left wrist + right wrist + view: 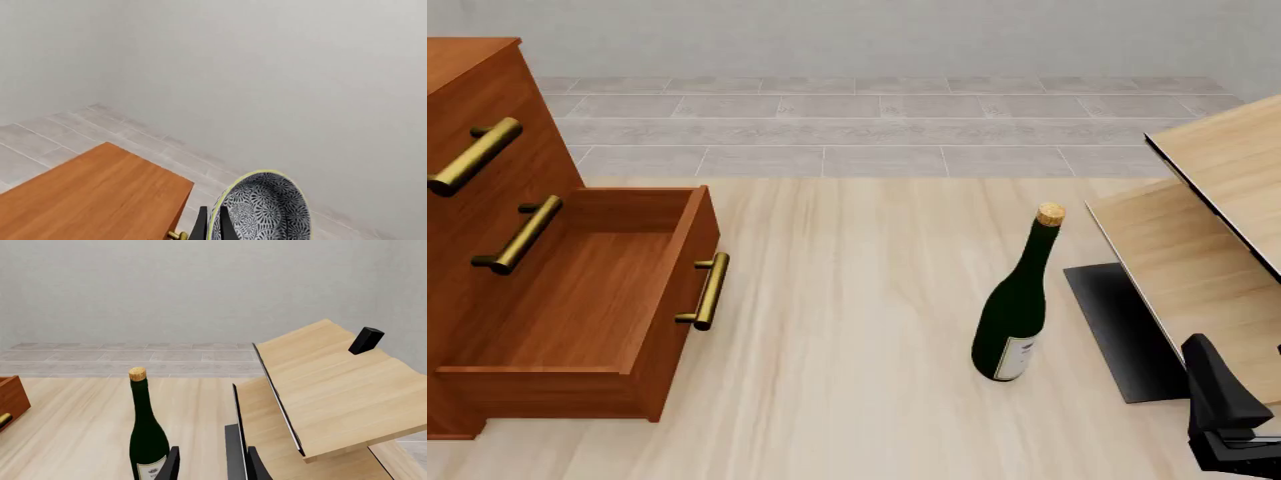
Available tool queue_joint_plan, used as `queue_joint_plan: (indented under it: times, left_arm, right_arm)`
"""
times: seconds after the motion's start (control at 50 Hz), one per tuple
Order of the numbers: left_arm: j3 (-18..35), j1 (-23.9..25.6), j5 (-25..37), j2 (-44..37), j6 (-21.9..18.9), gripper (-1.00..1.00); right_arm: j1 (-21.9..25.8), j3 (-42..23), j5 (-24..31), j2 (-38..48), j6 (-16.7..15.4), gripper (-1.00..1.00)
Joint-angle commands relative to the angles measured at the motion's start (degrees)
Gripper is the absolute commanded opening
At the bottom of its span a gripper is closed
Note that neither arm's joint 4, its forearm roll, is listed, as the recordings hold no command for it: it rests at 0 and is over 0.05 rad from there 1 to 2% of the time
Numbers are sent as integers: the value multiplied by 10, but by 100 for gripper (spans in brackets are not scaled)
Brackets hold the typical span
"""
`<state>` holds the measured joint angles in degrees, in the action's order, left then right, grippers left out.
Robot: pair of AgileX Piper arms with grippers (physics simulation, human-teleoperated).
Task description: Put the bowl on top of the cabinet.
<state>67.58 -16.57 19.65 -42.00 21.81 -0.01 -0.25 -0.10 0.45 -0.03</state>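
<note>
In the left wrist view the bowl (pixel 267 210) is round and deep, with a speckled grey-white patterned inside and a pale yellowish rim. My left gripper (pixel 212 224) is shut on its rim, one dark finger (pixel 198 227) outside and one inside. The bowl hangs just past the edge of the cabinet's reddish-brown top (pixel 93 195). The front view shows the cabinet (pixel 494 120) at the left with brass bar handles and one drawer (pixel 587 300) pulled open; bowl and left gripper are out of that view. My right gripper (pixel 203 466) stands open with nothing in it.
A dark green wine bottle (pixel 1017 300) with a cork stands on the light wood surface right of the drawer. Pale panelled furniture with black edges (pixel 1214 210) leans at the far right, above my right arm (pixel 1224 415). A grey wall and tiled floor lie beyond.
</note>
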Motion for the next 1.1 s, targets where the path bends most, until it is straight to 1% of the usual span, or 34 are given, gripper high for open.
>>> queue_joint_plan:
  times: [0.02, 0.06, 0.08, 0.1, 0.12, 0.14, 0.2, 0.22, 0.24, 0.26, 0.32, 0.34, 0.36, 0.38, 0.44, 0.48, 0.52, 0.54, 0.58, 0.6, 0.78, 0.82, 0.86, 1.1]
  left_arm:
    - [16, -46, 30, -2, 42, -100]
    - [18, -62, 38, -5, 59, -100]
    - [19, -61, 39, -5, 61, -100]
    - [20, -77, 47, -8, 55, -100]
    - [18, -69, 56, -21, 72, -100]
    - [16, -74, 61, -26, 81, -100]
    - [11, -79, 56, -25, 91, -100]
    - [10, -82, 61, -30, 104, -100]
    - [13, -87, 58, -26, 100, -100]
    - [14, -91, 64, -30, 113, -100]
    - [18, -100, 63, -33, 114, -100]
    - [17, -107, 68, -40, 125, -100]
    - [19, -108, 64, -38, 120, -100]
    - [19, -116, 63, -38, 123, -100]
    - [18, -113, 66, -43, 127, -100]
    - [18, -133, 65, -43, 119, -100]
    - [15, -135, 68, -50, 130, -100]
    - [17, -152, 64, -46, 124, -100]
    - [21, -155, 64, -53, 127, -100]
    - [23, -165, 62, -51, 124, -100]
    - [15, -179, 49, -63, 119, -100]
    - [11, -182, 54, -78, 118, -100]
    - [10, -191, 45, -71, 113, -100]
    - [0, -204, 35, -92, 104, -100]
  right_arm:
    - [0, 0, 0, 0, 0, 100]
    - [0, 0, 0, 0, 0, 100]
    - [0, 0, 0, 0, 0, 100]
    - [0, 0, 0, 0, 0, 100]
    - [0, 0, 0, 0, 0, 100]
    - [0, 0, 0, 0, 0, 100]
    - [0, 0, 0, 0, 0, 100]
    - [0, 0, 0, 0, 0, 100]
    - [0, 0, 0, 0, 0, 100]
    - [0, 0, 0, 0, 0, 100]
    - [0, 0, 0, 0, 0, 100]
    - [0, 0, 0, 0, 0, 100]
    - [0, 0, 0, 0, 0, 100]
    - [0, 0, 0, 0, 0, 100]
    - [0, 0, 0, 0, 0, 100]
    - [0, 0, 0, 0, 0, 100]
    - [0, 0, 0, 0, 0, 100]
    - [0, 0, 0, 0, 0, 100]
    - [0, 0, 0, 0, 0, 100]
    - [0, 0, 0, 0, 0, 100]
    - [0, 0, 0, 0, 0, 100]
    - [0, 0, 0, 0, 0, 100]
    - [0, 0, 0, 0, 0, 100]
    - [0, 0, 0, 0, 0, 100]
